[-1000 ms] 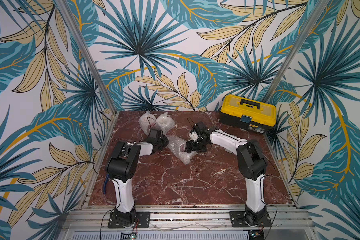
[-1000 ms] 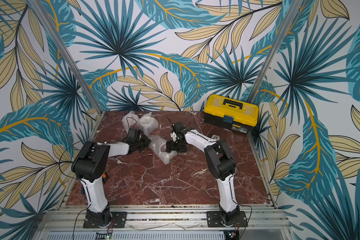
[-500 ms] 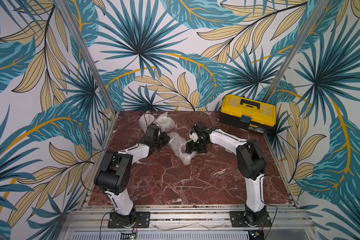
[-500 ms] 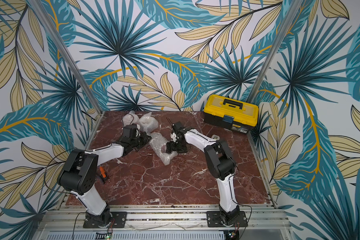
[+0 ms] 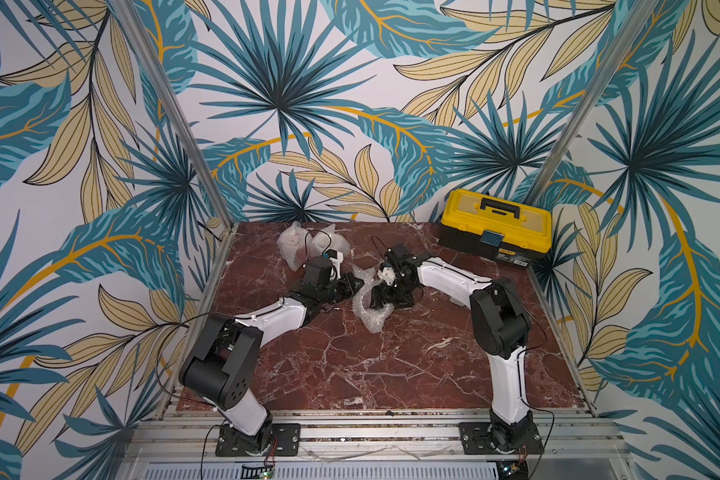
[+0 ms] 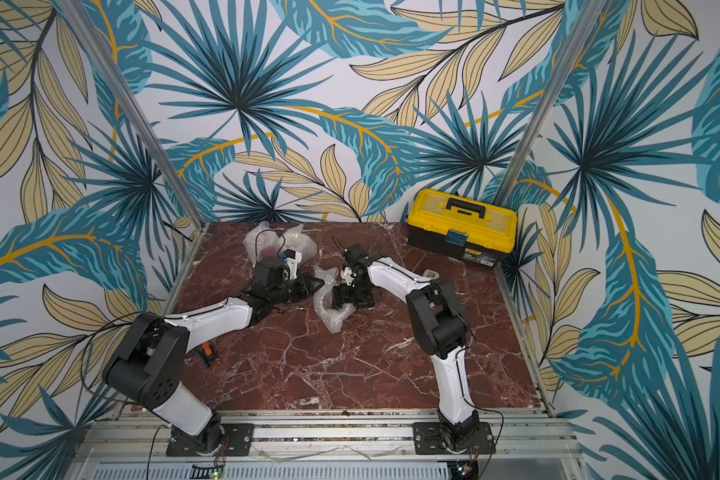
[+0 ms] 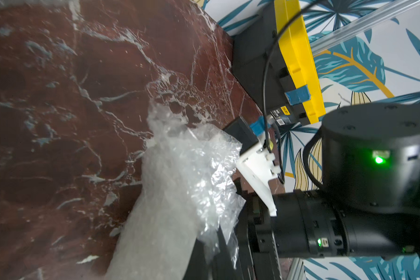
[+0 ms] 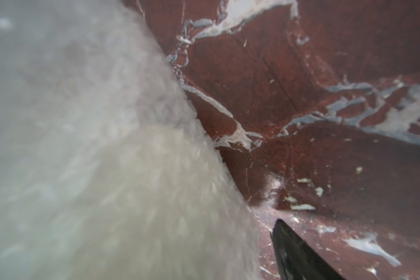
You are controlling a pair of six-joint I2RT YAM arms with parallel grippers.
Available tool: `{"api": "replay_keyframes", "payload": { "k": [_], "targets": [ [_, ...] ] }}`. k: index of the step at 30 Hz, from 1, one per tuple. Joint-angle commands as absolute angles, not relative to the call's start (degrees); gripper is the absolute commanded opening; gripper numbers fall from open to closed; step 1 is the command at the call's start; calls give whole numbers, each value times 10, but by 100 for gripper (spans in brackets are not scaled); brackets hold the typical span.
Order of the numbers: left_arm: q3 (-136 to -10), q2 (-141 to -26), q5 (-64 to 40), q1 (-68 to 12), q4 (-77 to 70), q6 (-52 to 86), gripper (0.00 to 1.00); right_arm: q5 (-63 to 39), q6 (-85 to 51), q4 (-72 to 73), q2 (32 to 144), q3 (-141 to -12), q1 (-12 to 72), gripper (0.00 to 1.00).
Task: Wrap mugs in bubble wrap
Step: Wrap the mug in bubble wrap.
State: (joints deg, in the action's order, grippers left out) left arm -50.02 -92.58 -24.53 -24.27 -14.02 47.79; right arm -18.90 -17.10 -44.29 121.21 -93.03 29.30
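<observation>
My left gripper [image 5: 356, 286] hangs well above the red marble table [image 5: 391, 365] and reaches toward its middle. Its fingers are pressed together on the near edge of the bubble wrap [image 5: 368, 318]. In my left wrist view the bubble wrap [image 7: 180, 184] runs away from my fingers as a crumpled band. It is clear and glossy where it bunches, with bright glints on the folds, and milky and blurred close to the lens.

My right gripper [image 5: 381, 300] sits at the same piece from the opposite side, fingers spread wide. In my right wrist view the bubble wrap [image 8: 95, 145] fills one side as a whitish, finely pebbled lump. One dark finger [image 8: 296, 254] hangs just beside it over bare marble. The other finger is hidden behind the lump, but with the gripper wide open I am not squeezing it.

In both top views the piece is a lumpy, translucent strip curling between my two grippers near the table's centre, with one tail trailing toward the front edge. What it covers does not show.

Two more crinkled bundles [image 5: 292, 245] sit side by side at the back of the table, beyond my left wrist. A yellow toolbox [image 5: 495, 226] stands in the far right corner, well apart.
</observation>
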Motion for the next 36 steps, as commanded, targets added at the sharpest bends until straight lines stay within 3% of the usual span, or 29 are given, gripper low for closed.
{"api": "replay_keyframes", "payload": {
  "k": [1, 8, 11, 28, 36],
  "targets": [
    [-470, -902, -251, -253, -169, 470, 0, -169, -177, -465, 1241, -923, 294, 85],
    [-450, -885, -254, -270, -171, 466, 21, -185, -188, -459, 1241, -928, 294, 85],
    [-445, -876, -253, -270, -171, 465, 25, -188, -190, -458, 1241, -927, 294, 85],
    [-425, -931, -262, -291, -187, 461, 17, -190, -200, -453, 1208, -925, 293, 85],
    [-407, -956, -259, -291, -189, 457, 21, -139, -208, -444, 1129, -911, 278, 85]
  ]
}}
